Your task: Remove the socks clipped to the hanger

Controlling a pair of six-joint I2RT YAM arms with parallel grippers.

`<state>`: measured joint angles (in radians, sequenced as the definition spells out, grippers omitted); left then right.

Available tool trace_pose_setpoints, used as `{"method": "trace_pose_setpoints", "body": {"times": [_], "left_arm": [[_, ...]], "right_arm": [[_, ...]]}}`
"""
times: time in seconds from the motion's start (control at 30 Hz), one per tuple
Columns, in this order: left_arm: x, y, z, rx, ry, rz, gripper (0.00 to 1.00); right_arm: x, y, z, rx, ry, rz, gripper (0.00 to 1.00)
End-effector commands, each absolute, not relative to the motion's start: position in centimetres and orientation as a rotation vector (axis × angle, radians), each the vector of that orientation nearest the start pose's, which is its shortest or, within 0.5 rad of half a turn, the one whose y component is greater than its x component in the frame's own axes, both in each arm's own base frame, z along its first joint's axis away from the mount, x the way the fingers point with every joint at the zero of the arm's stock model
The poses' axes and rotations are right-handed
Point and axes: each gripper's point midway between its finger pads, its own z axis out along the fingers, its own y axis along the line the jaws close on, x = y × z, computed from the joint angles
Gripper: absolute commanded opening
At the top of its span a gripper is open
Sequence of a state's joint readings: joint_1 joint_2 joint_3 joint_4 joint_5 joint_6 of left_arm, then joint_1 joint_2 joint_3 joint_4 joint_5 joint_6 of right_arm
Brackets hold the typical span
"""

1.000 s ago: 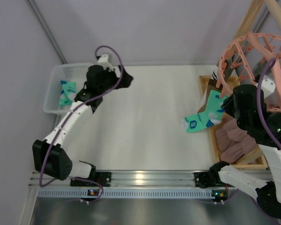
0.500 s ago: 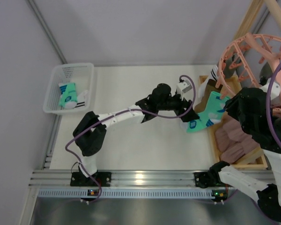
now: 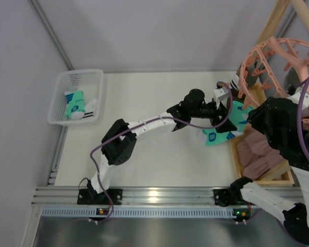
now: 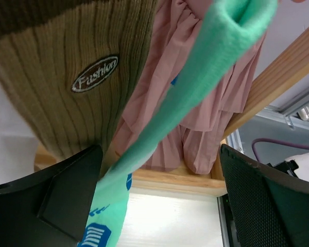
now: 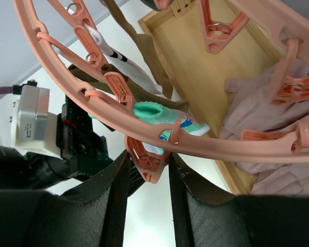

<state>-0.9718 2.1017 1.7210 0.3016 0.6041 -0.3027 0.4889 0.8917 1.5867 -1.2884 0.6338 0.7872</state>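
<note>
The salmon-pink hanger hangs at the far right over a wooden frame. A mint-green sock hangs from one of its clips, toe above the table. My left gripper is open around this sock; in the left wrist view the mint sock runs slantwise between the wide-apart fingers, next to a brown ribbed sock. My right gripper is part open at the pink clip that holds the mint sock. A white sock with dark stripes and a brown sock hang from neighbouring clips.
A white basket at the far left holds a mint sock and a white one. The wooden frame under the hanger holds pink cloth. The right arm's black wrist covers its gripper from above.
My left arm has swung from the basket at the far left across the table to the hanging mint sock. The right arm has hardly moved.
</note>
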Motion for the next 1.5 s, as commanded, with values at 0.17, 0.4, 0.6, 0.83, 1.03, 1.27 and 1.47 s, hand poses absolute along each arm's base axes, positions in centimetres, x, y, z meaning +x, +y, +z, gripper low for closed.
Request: {"method": "trace_pose_setpoints", "body": {"times": [0.17,0.4,0.6,0.83,1.03,1.27,1.47], "left_arm": [[23.9,-57.8,27.3,1.149,1.347,-1.513,0.81],[23.6,-55.3,28.2,0.952,1.51,-1.476,0.0],[25.2,-49.6,29.2,0.608,1.603,-1.155,0.0],[24.4,-47.5,30.3,0.571,1.539,-0.642,0.0],[24.2,-46.3,28.2,0.568,1.531,-0.232,0.0],[24.0,-44.9,27.3,0.512,1.537,0.015,0.0],[24.6,-44.0,26.5,0.441,1.554,0.132,0.0]], "right_arm": [[19.0,1.0,37.9,0.652,1.901,0.134,0.31],[19.2,2.2,38.5,0.588,1.899,0.205,0.68],[19.4,3.3,38.8,0.572,1.911,0.268,0.78],[20.1,6.2,39.0,0.534,1.96,0.403,0.73],[19.9,7.9,39.9,0.487,1.976,0.504,0.72],[19.6,7.6,40.9,0.501,1.941,0.528,0.7],[20.8,6.5,40.6,0.595,1.927,0.443,0.63]]}}
